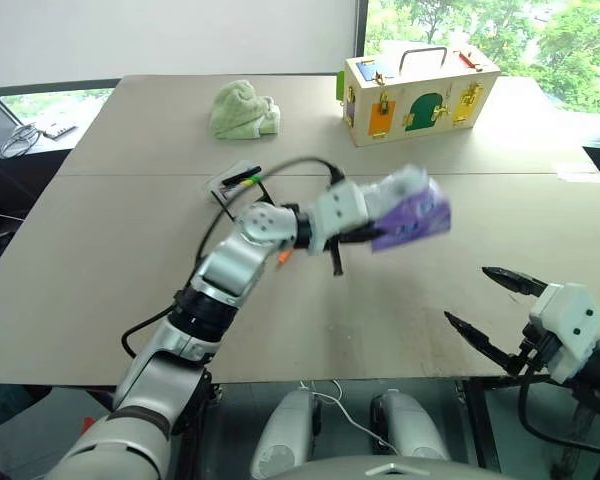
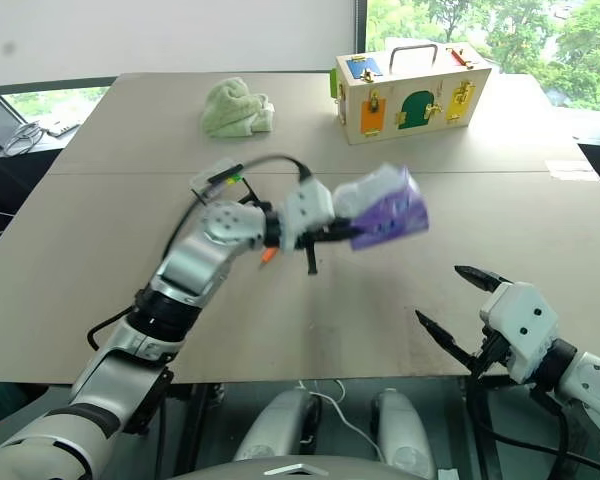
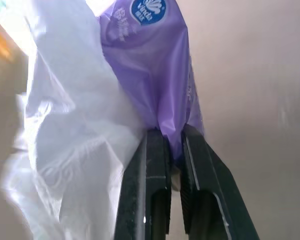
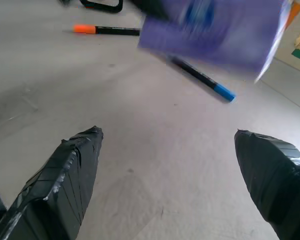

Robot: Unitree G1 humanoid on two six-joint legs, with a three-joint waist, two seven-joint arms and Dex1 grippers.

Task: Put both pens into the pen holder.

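Note:
My left gripper (image 1: 373,238) is shut on a purple and white tissue pack (image 1: 412,208), held in the air above the middle of the table. In the left wrist view the black fingers (image 3: 147,170) pinch the pack's purple wrapper (image 3: 150,60). Both pens lie on the table beneath it: the orange-ended pen (image 4: 106,30) and the blue-ended pen (image 4: 205,77). An orange tip (image 1: 282,257) peeks out under my left forearm. The pen holder (image 1: 235,182), a clear pocket on a black frame, stands behind the left arm. My right gripper (image 1: 467,294) is open near the table's front right edge, with nothing in it.
A wooden latch box (image 1: 418,95) with a handle stands at the back right. A crumpled green cloth (image 1: 243,110) lies at the back left. The table's front edge (image 1: 380,378) runs just behind my right gripper's fingers.

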